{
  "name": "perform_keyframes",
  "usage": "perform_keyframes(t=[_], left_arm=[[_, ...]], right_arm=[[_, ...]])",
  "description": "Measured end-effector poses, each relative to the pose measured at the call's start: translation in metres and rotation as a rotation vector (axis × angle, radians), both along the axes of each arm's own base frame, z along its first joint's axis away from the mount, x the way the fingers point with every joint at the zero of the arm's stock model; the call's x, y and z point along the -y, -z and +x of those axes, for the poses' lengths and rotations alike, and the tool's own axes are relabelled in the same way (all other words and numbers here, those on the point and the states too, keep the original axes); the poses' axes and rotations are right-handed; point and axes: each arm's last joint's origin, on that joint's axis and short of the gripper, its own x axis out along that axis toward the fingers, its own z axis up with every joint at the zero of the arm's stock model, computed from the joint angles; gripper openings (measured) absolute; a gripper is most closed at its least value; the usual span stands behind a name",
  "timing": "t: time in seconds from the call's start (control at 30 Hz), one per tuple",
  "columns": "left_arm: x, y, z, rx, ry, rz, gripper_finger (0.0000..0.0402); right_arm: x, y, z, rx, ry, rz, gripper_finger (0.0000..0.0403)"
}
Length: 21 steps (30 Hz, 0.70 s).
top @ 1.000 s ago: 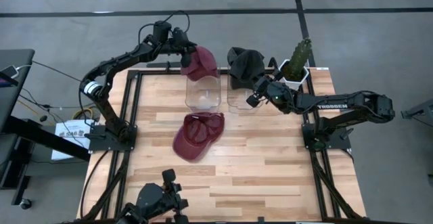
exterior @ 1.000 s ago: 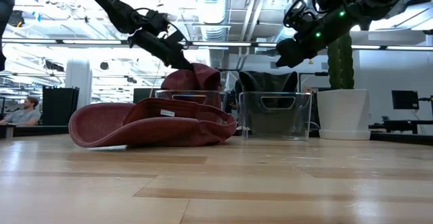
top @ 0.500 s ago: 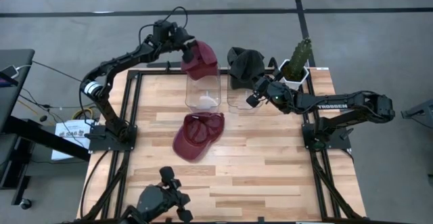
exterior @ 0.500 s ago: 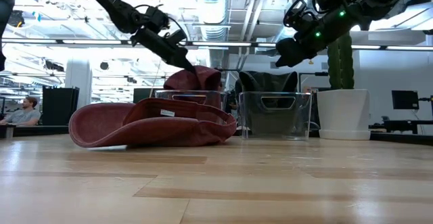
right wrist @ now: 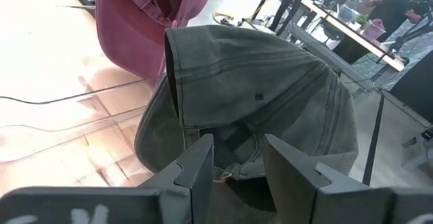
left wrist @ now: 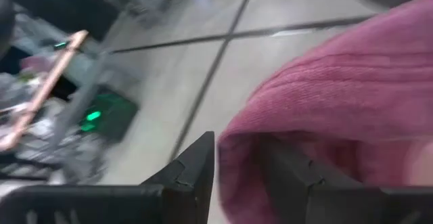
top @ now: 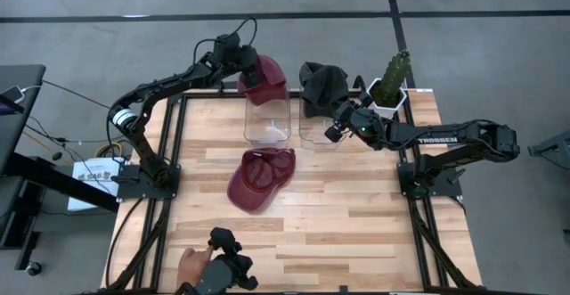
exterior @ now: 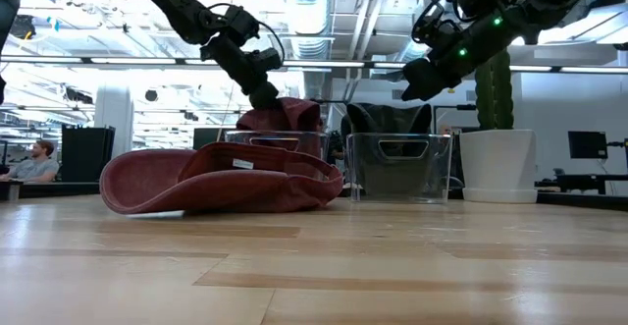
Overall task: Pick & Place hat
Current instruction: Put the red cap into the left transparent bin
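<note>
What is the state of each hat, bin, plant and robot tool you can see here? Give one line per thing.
Maroon hat on bin: draped over the left clear bin's far rim, left tool at its edge.
Maroon hat on table: lying upturned, untouched.
Dark hat: slumped over the right clear bin's far rim.
Left clear bin: upright.
Right clear bin: upright.
Cactus: upright in its white pot.
Left tool: fingers astride the hat's edge.
Right tool: above the right bin, empty.

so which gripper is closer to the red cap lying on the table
Right, narrowly. The right gripper hangs over the clear bin, off to the side of the red cap on the table. The left gripper is at the other red cap, past the far bin.
</note>
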Motion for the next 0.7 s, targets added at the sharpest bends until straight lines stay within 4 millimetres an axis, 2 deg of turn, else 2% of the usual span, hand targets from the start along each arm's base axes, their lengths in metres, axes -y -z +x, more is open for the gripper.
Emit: perform_keyframes(t=[0.2,0.7], left_arm=[[0.0045,-0.0006,0.0037,-0.073,-0.117,0.068,0.0114],[0.0082,-0.0004,0.0079,-0.054,-0.059,0.052,0.0114]], right_arm=[[0.0,0.0001,0.0,-0.001,0.0,0.0,0.0118],[-0.0003,0.0023,-0.001,-0.027,0.0,0.007,0.0118]])
